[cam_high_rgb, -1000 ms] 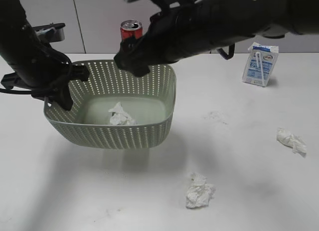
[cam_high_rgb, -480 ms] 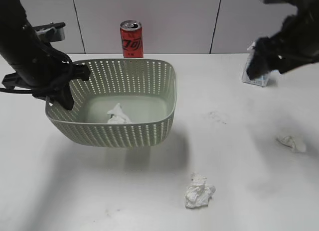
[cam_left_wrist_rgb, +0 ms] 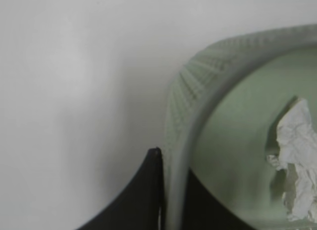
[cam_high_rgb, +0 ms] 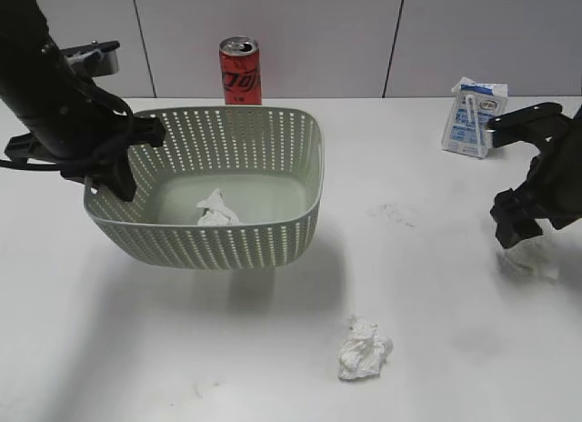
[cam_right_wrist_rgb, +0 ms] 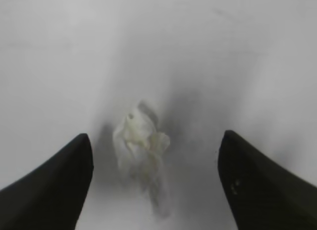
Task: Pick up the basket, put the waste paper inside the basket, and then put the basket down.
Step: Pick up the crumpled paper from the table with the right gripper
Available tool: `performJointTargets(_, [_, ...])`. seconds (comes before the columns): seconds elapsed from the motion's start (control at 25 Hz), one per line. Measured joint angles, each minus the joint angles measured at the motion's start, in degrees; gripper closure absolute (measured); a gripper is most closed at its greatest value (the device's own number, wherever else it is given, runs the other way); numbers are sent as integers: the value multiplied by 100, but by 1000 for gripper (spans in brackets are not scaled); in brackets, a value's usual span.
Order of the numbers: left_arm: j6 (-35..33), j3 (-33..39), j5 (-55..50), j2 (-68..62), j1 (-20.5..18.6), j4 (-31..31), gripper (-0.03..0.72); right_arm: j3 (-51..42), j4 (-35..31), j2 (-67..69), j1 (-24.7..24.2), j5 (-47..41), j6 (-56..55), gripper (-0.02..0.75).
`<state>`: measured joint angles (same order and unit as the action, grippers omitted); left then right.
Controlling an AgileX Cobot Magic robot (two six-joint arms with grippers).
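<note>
Crumpled waste paper (cam_right_wrist_rgb: 141,150) flat on the worktop (cam_high_rgb: 427,349), well right of the basket (cam_high_rgb: 218,240), directly beneath the right claw (cam_right_wrist_rgb: 153,185) and centred between wide-spread fingers; long axis roughly along the gap. Straight descent likely enough. Basket held aloft, rim pinched by the left claw (cam_left_wrist_rgb: 171,190), one wad inside.

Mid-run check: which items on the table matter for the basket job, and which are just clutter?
Job items: basket, held by left gripper; wad inside it; wad under open right gripper; front wad.

Clutter: red can; drink carton.
</note>
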<state>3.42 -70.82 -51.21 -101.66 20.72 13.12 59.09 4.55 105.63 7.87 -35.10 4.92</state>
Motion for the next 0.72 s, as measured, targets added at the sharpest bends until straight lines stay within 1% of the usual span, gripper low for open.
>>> performJointTargets(0.12, [0,0,-6,0,0,0,688,-6,59,261,-6,208,-325,157])
performJointTargets(0.24, [0,0,-18,0,0,0,688,-26,-77,408,-6,207,-398,192])
performJointTargets(0.36, [0,0,-18,0,0,0,688,-26,-174,426,-6,181,-415,252])
performJointTargets(0.6, [0,0,-13,0,0,0,688,-26,-421,463,-6,19,-492,423])
performJointTargets(0.72, [0,0,-13,0,0,0,688,-26,-455,598,-6,-34,-604,452])
